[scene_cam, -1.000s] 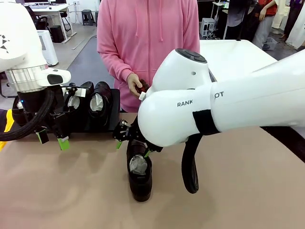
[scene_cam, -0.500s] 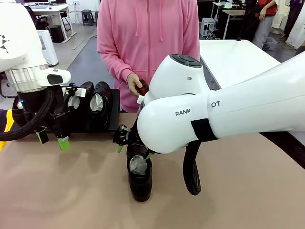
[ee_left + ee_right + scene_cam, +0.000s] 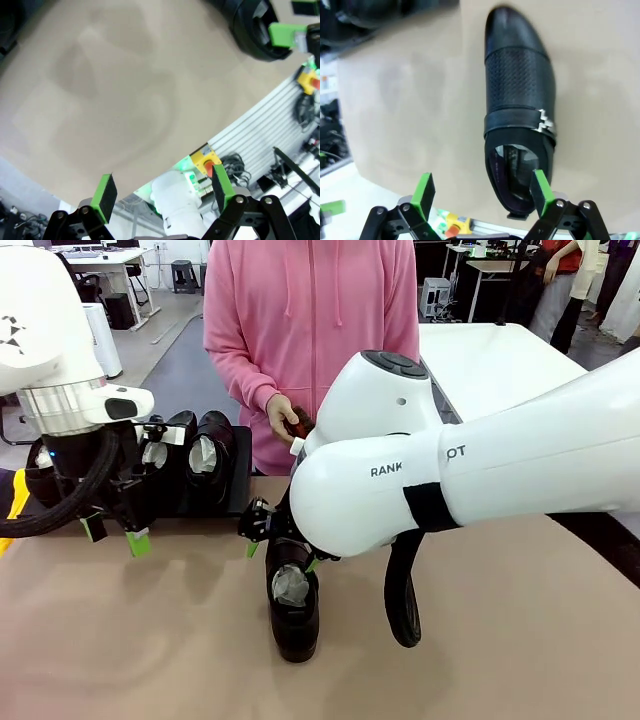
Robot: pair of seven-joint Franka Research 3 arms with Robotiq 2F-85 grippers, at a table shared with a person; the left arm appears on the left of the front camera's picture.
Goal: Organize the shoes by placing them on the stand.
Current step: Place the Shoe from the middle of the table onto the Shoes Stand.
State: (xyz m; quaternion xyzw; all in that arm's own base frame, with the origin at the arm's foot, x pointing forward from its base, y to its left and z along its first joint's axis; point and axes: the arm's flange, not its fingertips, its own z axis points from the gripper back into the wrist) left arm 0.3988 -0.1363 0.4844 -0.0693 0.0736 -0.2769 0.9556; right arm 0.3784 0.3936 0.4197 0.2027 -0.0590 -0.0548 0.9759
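Note:
One black shoe (image 3: 292,608) with white paper inside lies on the tan table, toe away from me. My right gripper (image 3: 280,555) hovers open just over its heel end. In the right wrist view the shoe (image 3: 519,100) points away, its heel opening close to the right fingertip of the gripper (image 3: 481,191). Three more shoes (image 3: 205,455) stand on the black stand (image 3: 241,495) at the far left. My left gripper (image 3: 115,534) hangs open in front of the stand, holding nothing. The left wrist view has the gripper (image 3: 162,189) over bare tabletop, with the lone shoe (image 3: 252,32) at the top right.
A person in a pink hoodie (image 3: 310,330) stands at the far edge, one hand (image 3: 283,418) holding a small brown object. My right arm's bulky elbow (image 3: 400,480) and black cable (image 3: 400,590) hang over the table's middle. Open tabletop (image 3: 520,640) lies to the right and in front.
My left gripper has edged slightly right. The right arm has shifted a little over the lone shoe; both grippers stay open.

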